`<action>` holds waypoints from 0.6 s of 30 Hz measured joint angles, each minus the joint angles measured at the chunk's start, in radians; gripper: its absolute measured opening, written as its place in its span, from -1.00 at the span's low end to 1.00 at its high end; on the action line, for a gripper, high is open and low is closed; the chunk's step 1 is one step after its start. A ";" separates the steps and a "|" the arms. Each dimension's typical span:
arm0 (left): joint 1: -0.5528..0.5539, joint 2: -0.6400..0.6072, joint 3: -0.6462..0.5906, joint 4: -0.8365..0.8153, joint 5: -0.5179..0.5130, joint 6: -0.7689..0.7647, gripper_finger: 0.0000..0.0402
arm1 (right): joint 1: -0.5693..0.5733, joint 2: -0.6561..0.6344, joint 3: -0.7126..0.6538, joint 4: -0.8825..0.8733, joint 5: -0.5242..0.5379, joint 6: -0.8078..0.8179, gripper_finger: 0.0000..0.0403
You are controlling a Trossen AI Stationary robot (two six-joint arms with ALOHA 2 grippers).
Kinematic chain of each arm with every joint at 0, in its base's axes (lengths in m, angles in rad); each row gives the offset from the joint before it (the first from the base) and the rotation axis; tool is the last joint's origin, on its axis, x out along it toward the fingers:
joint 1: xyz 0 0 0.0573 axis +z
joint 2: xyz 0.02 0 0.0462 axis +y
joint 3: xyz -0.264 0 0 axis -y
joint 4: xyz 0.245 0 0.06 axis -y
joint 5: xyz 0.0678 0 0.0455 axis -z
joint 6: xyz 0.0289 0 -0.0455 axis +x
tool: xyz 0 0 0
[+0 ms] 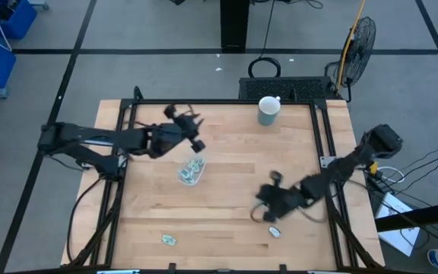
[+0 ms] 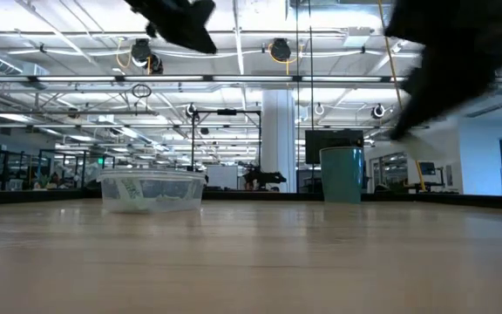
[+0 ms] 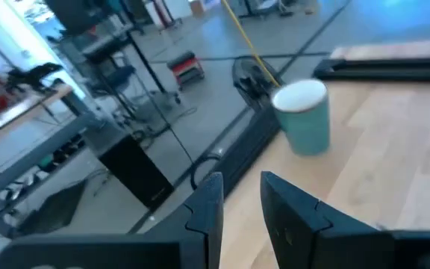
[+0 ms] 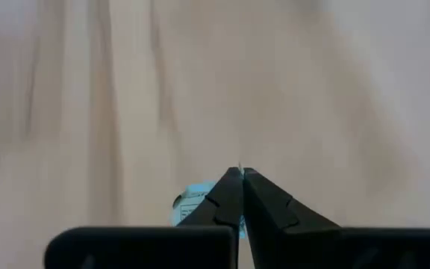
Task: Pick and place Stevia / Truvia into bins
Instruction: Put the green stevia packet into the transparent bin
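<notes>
One sweetener packet (image 4: 192, 202) sits pinched at the tips of the right gripper (image 4: 239, 173), whose fingers are pressed together on it above bare wood. In the high view the right gripper (image 1: 268, 204) is over the near right part of the bench (image 1: 226, 190). A second packet (image 1: 274, 231) lies flat on the wood just beside that gripper, toward the near edge. A third packet (image 1: 169, 240) lies well apart, near the near edge on the left side.

The clear bin (image 1: 192, 171) stands left of the bench centre with several packets inside; the low view shows the bin (image 2: 152, 190) resting on the surface with pale contents at its bottom.

The left gripper (image 1: 191, 123) hangs above the far left area, near the bin but not touching it. Its fingers (image 3: 207, 213) stand slightly apart and hold nothing.

A grey-green mug (image 1: 268, 109) stands upright near the far edge.
</notes>
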 joint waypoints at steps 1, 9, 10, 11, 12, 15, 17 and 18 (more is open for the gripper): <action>-0.008 -0.035 0.001 -0.032 -0.015 -0.008 -0.52 | -0.053 0.005 0.000 0.087 0.016 -0.124 -0.99; -0.073 -0.233 0.002 -0.251 -0.021 -0.212 -0.52 | -0.390 0.176 0.019 0.889 -0.214 -0.763 -1.00; -0.080 -0.253 0.001 -0.298 -0.016 -0.227 -0.52 | -0.413 0.219 0.045 0.907 -0.251 -0.766 -1.00; -0.087 -0.263 -0.002 -0.331 -0.014 -0.240 -0.52 | -0.430 0.260 0.074 0.896 -0.262 -0.768 -1.00; -0.094 -0.269 -0.001 -0.344 -0.013 -0.256 -0.52 | -0.443 0.303 0.107 0.862 -0.262 -0.774 -1.00; -0.108 -0.292 -0.002 -0.413 -0.019 -0.299 -0.52 | -0.469 0.436 0.236 0.792 -0.262 -0.836 -1.00; -0.112 -0.291 -0.002 -0.406 -0.022 -0.334 -0.52 | -0.473 0.502 0.313 0.782 -0.262 -0.871 -1.00; -0.112 -0.290 -0.005 -0.418 -0.022 -0.346 -0.52 | -0.477 0.536 0.355 0.784 -0.263 -0.886 -1.00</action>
